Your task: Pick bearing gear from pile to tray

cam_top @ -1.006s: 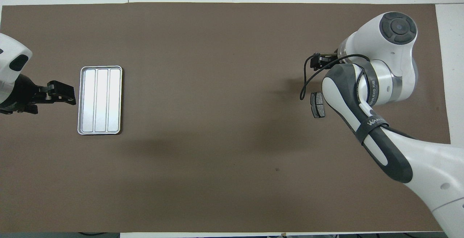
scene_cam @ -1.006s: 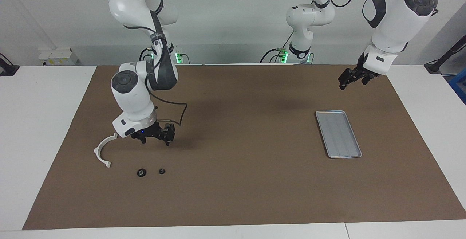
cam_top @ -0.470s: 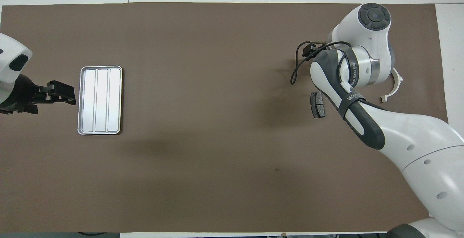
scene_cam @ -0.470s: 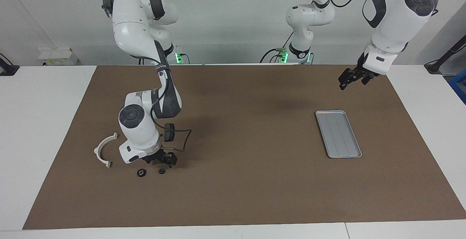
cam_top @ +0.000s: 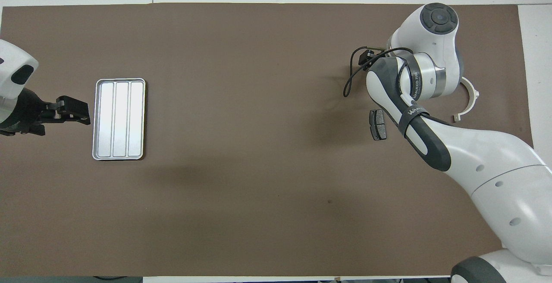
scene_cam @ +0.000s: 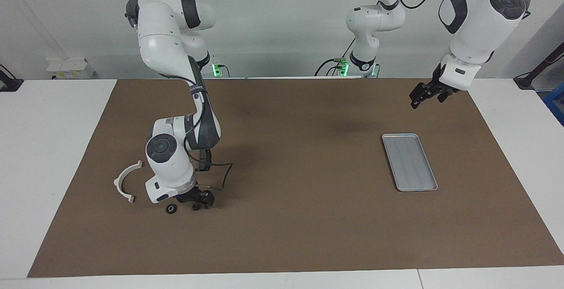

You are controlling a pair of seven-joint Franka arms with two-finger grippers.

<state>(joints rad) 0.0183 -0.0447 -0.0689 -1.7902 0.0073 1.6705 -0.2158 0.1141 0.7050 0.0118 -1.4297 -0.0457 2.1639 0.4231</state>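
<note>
Low over the pile, in the facing view, the right end effector [scene_cam: 195,198] is seen almost at the worktop [scene_cam: 282,218], directly above one small black gear [scene_cam: 195,207], with a second gear [scene_cam: 171,209] just beside it toward the right arm's end. Its fingers are parted and not yet closed on anything. The posture suggests a descent onto the gear, which appears not yet lifted. A white arc [scene_cam: 124,182] lies near the end effector, further toward the right arm's end. The tray [scene_cam: 409,161] is set well apart, toward the left arm's end, and nothing is seen in it. The left end effector [scene_cam: 424,93] is held in the air near the tray, where that arm waits.

In the overhead view, the right end effector and both gears are hidden under the right arm's wrist. A dark pad [cam_top: 377,124] is seen beside the forearm, and the arc [cam_top: 469,100] shows past the wrist. The left end effector [cam_top: 73,109] is seen just beside the tray [cam_top: 119,119], its state unreadable, probably kept there to leave the tray unobstructed for the drop.
</note>
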